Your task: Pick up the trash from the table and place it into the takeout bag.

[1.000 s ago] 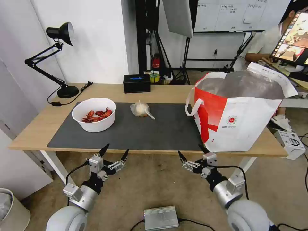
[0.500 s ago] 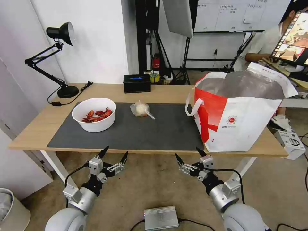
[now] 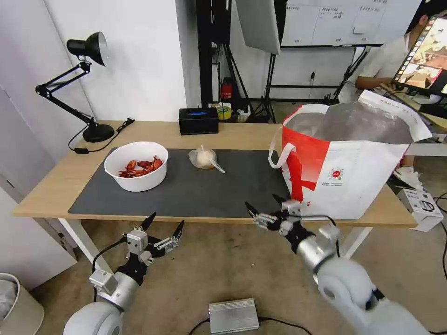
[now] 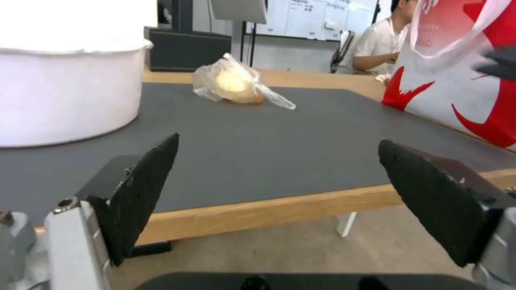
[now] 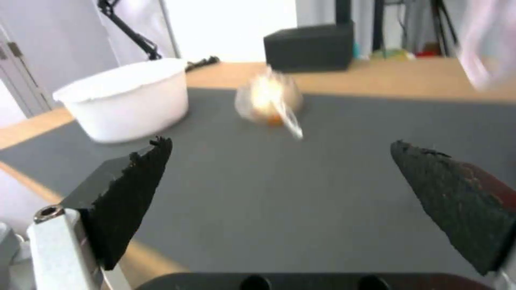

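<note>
The right gripper (image 3: 264,208) reaches over the front edge of the long light-wood table (image 3: 56,181), fingers wide apart. The left gripper (image 3: 164,223) is held in front of it, fingers apart too. The white round bowl of red shells (image 3: 136,166) and the knotted clear plastic bag (image 3: 203,158) sit on the dark grey mat (image 3: 223,186), with the big red-and-white takeout bag (image 3: 340,172) standing to their right.

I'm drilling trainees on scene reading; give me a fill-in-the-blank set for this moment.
1. The bowl holds red ____ shells.
2. The knotted bag lies on the dark grey ____.
3. The right gripper, over the table edge, has its fingers ____.
4. The takeout bag stands at the table's ____ end.

Missing: crayfish; mat; open; right
</note>
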Available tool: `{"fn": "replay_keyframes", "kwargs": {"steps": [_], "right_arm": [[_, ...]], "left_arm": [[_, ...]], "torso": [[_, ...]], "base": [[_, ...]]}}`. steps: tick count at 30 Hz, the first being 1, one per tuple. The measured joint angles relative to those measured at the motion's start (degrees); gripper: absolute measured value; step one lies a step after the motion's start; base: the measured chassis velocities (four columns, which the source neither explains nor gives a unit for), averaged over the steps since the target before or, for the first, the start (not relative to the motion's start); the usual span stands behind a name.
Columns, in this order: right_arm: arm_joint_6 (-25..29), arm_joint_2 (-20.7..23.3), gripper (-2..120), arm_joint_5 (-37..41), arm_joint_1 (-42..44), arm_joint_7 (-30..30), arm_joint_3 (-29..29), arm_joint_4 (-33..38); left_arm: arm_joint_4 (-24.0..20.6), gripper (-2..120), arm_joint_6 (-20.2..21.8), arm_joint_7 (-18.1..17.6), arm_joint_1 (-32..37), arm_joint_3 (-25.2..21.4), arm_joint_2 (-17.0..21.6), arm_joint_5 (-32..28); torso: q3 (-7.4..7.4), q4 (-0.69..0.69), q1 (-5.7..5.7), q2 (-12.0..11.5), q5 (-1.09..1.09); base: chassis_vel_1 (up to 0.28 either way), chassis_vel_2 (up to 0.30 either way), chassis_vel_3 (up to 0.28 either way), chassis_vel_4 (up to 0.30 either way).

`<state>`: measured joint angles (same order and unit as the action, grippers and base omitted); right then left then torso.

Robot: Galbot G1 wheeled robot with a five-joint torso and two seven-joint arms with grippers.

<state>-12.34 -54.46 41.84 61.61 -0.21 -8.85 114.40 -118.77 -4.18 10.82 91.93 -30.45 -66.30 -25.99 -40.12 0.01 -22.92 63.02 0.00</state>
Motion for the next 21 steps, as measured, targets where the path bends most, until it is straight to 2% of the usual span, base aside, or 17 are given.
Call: {"fn": "replay_keyframes", "kwargs": {"steps": [2,4,6,7,9,18,21], "right_arm": [[-1.1,-0.4,100,1.0,-6.4,-0.1,3.3,-3.6],[-1.3,-0.6,100,1.1,-7.6,-0.1,4.0,-4.4],[-2.4,-3.5,100,1.6,-15.7,1.4,10.1,-11.0],[-2.4,-3.5,100,1.6,-15.7,1.4,10.1,-11.0],[-2.9,-6.1,100,1.5,-20.5,2.4,13.3,-15.4],[-6.1,-12.6,100,0.2,-32.6,5.7,18.7,-26.3],[-8.6,-14.7,100,0.7,-36.9,6.4,20.2,-30.6]], "left_arm": [[0.4,100,0.0,0.0,-0.2,0.1,0.0,0.0],[0.4,100,0.0,0.0,-0.2,0.1,0.0,0.0],[0.8,100,0.0,-0.1,0.0,0.2,-0.1,0.2],[0.8,100,0.0,-0.1,0.0,0.2,-0.1,0.2],[0.8,100,0.0,-0.1,0.1,0.1,-0.2,0.2],[0.5,100,0.0,-0.1,0.6,-0.3,-0.6,0.3],[0.4,100,0.0,-0.1,0.8,-0.4,-0.8,0.4]], "torso": [[0.00,-0.01,0.00,0.0,-0.01],[0.00,-0.02,0.00,0.0,-0.01],[0.00,0.00,0.00,0.0,0.00],[0.00,0.00,0.00,0.0,0.00],[0.00,0.00,0.00,0.0,-0.01],[0.00,0.00,-0.01,0.0,-0.02],[0.00,0.00,0.00,0.0,-0.01]], "base": [[0.000,0.000,0.000,0.000],[0.000,0.000,0.000,0.000],[0.000,0.000,0.000,0.000],[0.000,0.000,0.000,0.000],[0.000,0.000,0.000,0.000],[0.000,0.000,0.000,0.000],[0.000,0.000,0.000,0.000]]}}
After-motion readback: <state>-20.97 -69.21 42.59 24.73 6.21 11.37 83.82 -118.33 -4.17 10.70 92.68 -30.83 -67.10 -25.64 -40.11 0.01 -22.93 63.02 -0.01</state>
